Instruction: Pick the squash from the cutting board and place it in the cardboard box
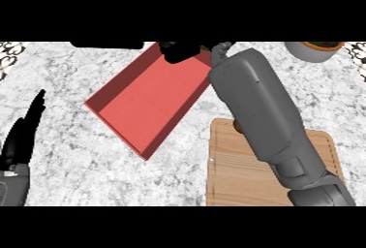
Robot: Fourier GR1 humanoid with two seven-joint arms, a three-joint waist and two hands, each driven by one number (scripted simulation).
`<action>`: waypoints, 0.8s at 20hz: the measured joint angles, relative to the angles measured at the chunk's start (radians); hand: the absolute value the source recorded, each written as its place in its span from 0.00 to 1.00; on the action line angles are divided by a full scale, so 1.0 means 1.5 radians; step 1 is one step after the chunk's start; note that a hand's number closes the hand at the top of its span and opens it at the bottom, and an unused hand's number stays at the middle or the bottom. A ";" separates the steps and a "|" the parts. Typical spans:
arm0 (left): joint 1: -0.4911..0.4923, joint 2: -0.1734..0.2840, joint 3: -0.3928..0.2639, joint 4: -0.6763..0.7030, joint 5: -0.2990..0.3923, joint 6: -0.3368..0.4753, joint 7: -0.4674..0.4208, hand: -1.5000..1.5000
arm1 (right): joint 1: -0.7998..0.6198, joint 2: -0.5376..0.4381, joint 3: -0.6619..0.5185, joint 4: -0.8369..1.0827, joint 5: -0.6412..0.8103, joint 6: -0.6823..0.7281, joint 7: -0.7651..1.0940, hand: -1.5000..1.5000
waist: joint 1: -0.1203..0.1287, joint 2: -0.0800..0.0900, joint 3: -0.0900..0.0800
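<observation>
- You see the cardboard box (146,104) as a shallow red tray with low walls. It lies flat on the counter, turned at a slant: one corner points near, and its far end runs under the dark hand at the top edge.
- Your cutting board (239,167) is pale wood, lying flat at the near right, just right of the box's near corner; the forearm crosses much of it.
- You cannot make out the squash.

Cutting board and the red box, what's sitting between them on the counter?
Nothing: the head view shows only bare marble counter between the box and the cutting board.
</observation>
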 measured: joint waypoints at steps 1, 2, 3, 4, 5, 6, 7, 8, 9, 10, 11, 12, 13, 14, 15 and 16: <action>0.000 -0.002 -0.003 0.002 -0.001 -0.002 -0.003 0.50 | -0.016 0.001 0.010 0.030 -0.015 -0.018 0.004 1.00 | 0.003 0.001 0.000; -0.002 0.001 -0.002 0.003 0.000 -0.005 -0.004 0.50 | -0.031 0.002 0.016 0.060 -0.030 -0.032 0.004 1.00 | 0.006 0.001 0.000; -0.008 -0.002 -0.003 0.012 -0.003 -0.003 -0.005 0.50 | -0.044 0.003 0.026 0.087 -0.048 -0.048 0.003 1.00 | 0.008 0.002 0.000; -0.007 -0.003 -0.004 0.011 -0.004 -0.003 -0.006 0.50 | -0.063 0.004 0.023 0.117 -0.057 -0.059 -0.002 1.00 | 0.009 0.003 0.000; -0.005 -0.003 -0.002 0.017 -0.003 -0.004 -0.017 0.50 | -0.078 0.004 0.025 0.145 -0.069 -0.071 -0.004 1.00 | 0.011 0.003 0.000; -0.016 -0.003 -0.004 0.020 -0.003 -0.006 -0.013 0.50 | -0.091 0.005 0.030 0.174 -0.078 -0.086 -0.008 1.00 | 0.015 0.005 0.000; -0.026 -0.005 -0.006 0.021 -0.005 -0.006 -0.007 0.50 | -0.100 0.005 0.034 0.201 -0.086 -0.099 -0.017 1.00 | 0.017 0.006 0.000; -0.027 -0.004 -0.006 0.021 -0.004 -0.008 -0.009 0.50 | -0.112 0.005 0.040 0.226 -0.094 -0.111 -0.020 1.00 | 0.021 0.007 0.000; -0.028 -0.005 -0.010 0.018 -0.007 -0.009 -0.008 0.50 | -0.122 0.005 0.046 0.249 -0.103 -0.123 -0.020 1.00 | 0.027 0.008 -0.001; -0.038 -0.004 -0.012 0.014 -0.007 -0.012 0.002 0.50 | -0.130 0.006 0.054 0.270 -0.111 -0.134 -0.021 1.00 | 0.032 0.009 -0.001; -0.038 -0.008 -0.015 0.013 -0.009 -0.010 0.000 0.50 | -0.136 0.006 0.061 0.292 -0.115 -0.145 -0.025 1.00 | 0.035 0.010 -0.001; -0.040 -0.010 -0.019 0.012 -0.010 -0.011 0.000 0.50 | -0.142 0.006 0.069 0.312 -0.116 -0.155 -0.026 1.00 | 0.038 0.011 -0.001; -0.043 -0.007 -0.018 0.013 -0.009 -0.015 0.000 0.50 | -0.145 0.006 0.077 0.328 -0.118 -0.171 -0.024 1.00 | 0.041 0.012 -0.001; -0.049 -0.009 -0.020 0.012 -0.011 -0.014 0.003 0.50 | -0.149 0.006 0.080 0.345 -0.123 -0.182 -0.021 1.00 | 0.044 0.013 -0.001; -0.046 -0.014 -0.024 0.012 -0.013 -0.011 -0.002 0.50 | -0.151 0.006 0.077 0.360 -0.132 -0.190 -0.020 0.00 | 0.048 0.015 -0.001; -0.047 -0.012 -0.023 0.012 -0.012 -0.013 -0.002 0.50 | -0.153 0.006 0.075 0.377 -0.139 -0.191 -0.019 0.00 | 0.050 0.016 -0.001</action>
